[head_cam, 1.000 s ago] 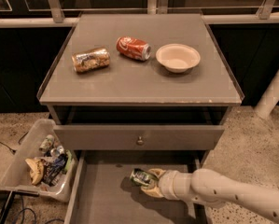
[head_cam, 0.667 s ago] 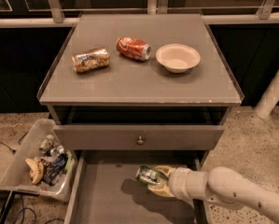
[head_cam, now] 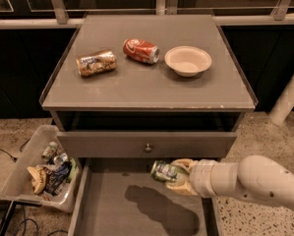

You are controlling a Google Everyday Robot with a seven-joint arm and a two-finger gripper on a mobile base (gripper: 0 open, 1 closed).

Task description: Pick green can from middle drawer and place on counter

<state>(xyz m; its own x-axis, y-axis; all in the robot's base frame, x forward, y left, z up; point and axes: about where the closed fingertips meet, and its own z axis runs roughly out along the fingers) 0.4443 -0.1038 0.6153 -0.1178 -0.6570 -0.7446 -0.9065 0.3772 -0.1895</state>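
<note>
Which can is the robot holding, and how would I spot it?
Start at the counter of the grey cabinet, then drop to the open drawer at the bottom. Over it, the gripper on the white arm is shut on the green can, which lies sideways. Unlike the red cola can and gold-brown can up on the counter, it is green and held down at drawer level.

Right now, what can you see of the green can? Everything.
The green can is a small metal drink can, green with dark and white label marks and a silver end facing left. It lies roughly on its side, its right half gripped by the beige claw, which is shut around it over the open drawer. It looks lifted off the drawer floor, with a dark shadow beneath. Only the claw touches it.
</note>
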